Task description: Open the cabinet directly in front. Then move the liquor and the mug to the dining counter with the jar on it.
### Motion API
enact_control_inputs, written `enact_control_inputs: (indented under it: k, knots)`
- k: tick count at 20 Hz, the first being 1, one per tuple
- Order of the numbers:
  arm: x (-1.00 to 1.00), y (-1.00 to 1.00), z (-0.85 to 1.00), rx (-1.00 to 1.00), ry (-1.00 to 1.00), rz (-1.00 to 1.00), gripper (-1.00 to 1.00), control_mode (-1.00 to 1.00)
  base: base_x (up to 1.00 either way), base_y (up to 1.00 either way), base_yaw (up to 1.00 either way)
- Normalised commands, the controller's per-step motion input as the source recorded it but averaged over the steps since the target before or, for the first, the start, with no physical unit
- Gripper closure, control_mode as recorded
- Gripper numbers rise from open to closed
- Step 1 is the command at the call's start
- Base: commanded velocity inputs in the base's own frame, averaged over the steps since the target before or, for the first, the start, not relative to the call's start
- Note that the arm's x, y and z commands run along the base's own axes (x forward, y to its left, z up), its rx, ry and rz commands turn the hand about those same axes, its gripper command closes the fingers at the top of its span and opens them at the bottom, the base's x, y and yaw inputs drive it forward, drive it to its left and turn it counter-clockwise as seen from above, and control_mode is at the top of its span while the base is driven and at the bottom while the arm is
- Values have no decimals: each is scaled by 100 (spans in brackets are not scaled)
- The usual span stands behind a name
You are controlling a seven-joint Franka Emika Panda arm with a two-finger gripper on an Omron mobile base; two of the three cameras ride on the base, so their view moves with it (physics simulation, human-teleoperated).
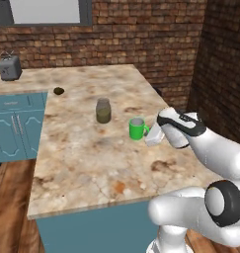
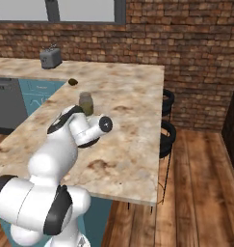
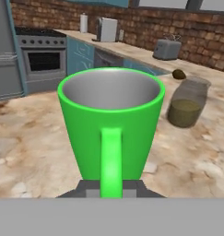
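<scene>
We see our gripper (image 1: 152, 134) clamped on the handle of the bright green mug (image 1: 137, 128), which is held upright above the marbled dining counter (image 1: 92, 163) just beside the squat glass jar (image 1: 103, 110), with a toaster (image 1: 10, 67) far behind.

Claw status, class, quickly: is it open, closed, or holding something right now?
Claw: closed on the handle of the green mug, which is at the dining counter beside the jar.
</scene>
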Motion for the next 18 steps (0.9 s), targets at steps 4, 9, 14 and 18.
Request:
enact_control_inputs:
  k: [4, 9, 14, 18]
  knots:
    - [55, 1, -39, 0, 0, 0, 100, -100, 0, 0, 0]
    - [55, 0, -34, 0, 0, 0, 100, -100, 0, 0, 0]
    - [57, 3, -33, 0, 0, 0, 100, -100, 0, 0, 0]
    - [56, 6, -35, 0, 0, 0, 100, -100, 0, 0, 0]
